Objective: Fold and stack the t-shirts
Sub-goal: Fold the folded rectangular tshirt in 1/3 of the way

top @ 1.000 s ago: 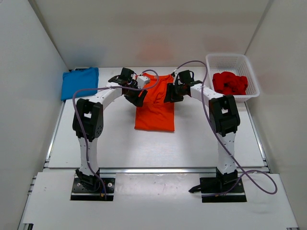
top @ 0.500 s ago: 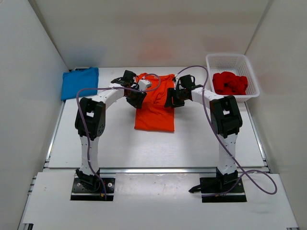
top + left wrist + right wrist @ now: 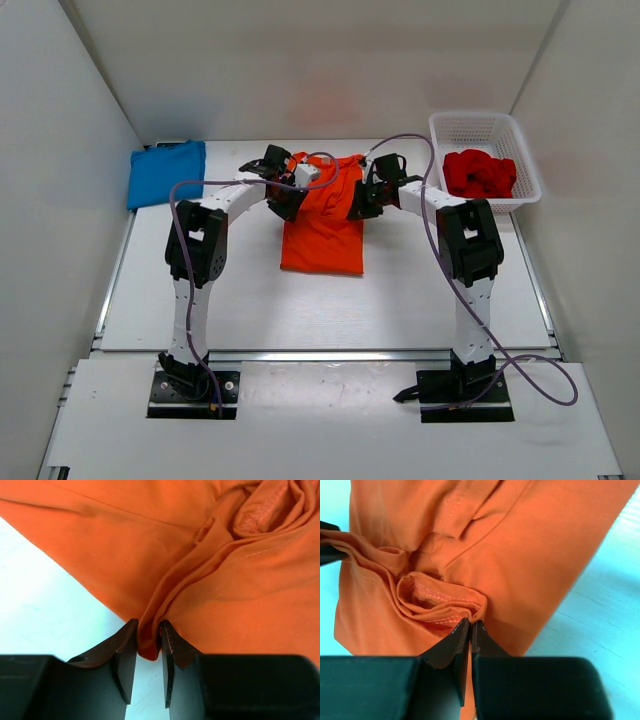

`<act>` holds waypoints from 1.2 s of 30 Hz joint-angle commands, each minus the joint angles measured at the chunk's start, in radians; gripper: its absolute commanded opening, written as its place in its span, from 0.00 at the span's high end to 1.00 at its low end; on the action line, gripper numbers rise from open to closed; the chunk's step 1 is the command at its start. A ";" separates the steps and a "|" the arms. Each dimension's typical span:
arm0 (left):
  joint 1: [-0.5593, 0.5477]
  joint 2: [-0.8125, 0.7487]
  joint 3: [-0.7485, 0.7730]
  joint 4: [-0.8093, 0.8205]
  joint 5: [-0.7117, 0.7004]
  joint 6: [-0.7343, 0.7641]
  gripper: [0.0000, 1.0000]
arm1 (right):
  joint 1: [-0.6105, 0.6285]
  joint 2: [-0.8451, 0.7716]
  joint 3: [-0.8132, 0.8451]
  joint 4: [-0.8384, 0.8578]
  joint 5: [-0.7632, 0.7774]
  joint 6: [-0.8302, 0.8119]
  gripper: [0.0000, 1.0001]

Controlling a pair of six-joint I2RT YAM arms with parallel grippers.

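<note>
the orange shirt (image 3: 322,235) lay left of the basket (image 3: 470,120), mid-fold. the left gripper (image 3: 148,630) was nearly closed, pinching a fold of it; the right gripper (image 3: 471,625) was clamped tight on its bunched hem. the next move seemed to call for lifting both pinches evenly and folding over.

Open table (image 3: 300,310) near arms; basket (image 3: 482,134) blocks far right, blue shirt (image 3: 167,172) far left.
</note>
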 commanded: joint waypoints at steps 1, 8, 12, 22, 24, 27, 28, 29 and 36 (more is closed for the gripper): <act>0.012 -0.015 0.042 0.017 -0.025 -0.007 0.65 | -0.020 -0.025 -0.026 0.063 -0.016 0.008 1.00; -0.001 -0.009 0.042 0.026 -0.072 -0.010 0.65 | -0.046 -0.084 -0.074 0.104 0.061 0.057 0.99; -0.010 -0.002 0.032 0.032 -0.098 -0.008 0.63 | -0.045 -0.047 -0.040 0.083 0.054 0.054 0.93; 0.002 -0.043 0.067 0.043 -0.217 -0.117 0.08 | -0.052 -0.128 -0.038 0.086 0.087 0.081 0.35; 0.015 -0.104 0.076 0.057 -0.245 -0.155 0.01 | -0.051 -0.184 -0.087 0.061 0.093 0.083 0.34; 0.048 -0.195 0.036 0.046 -0.195 -0.249 0.01 | -0.043 -0.312 -0.226 0.056 0.127 0.101 0.34; 0.067 -0.240 -0.011 0.032 -0.134 -0.272 0.02 | -0.037 -0.364 -0.260 0.056 0.149 0.124 0.34; 0.081 -0.256 -0.040 0.026 -0.062 -0.289 0.02 | -0.034 -0.392 -0.335 0.070 0.141 0.144 0.34; 0.094 -0.371 -0.427 -0.006 0.185 -0.339 0.06 | 0.006 -0.551 -0.662 0.174 0.056 0.296 0.35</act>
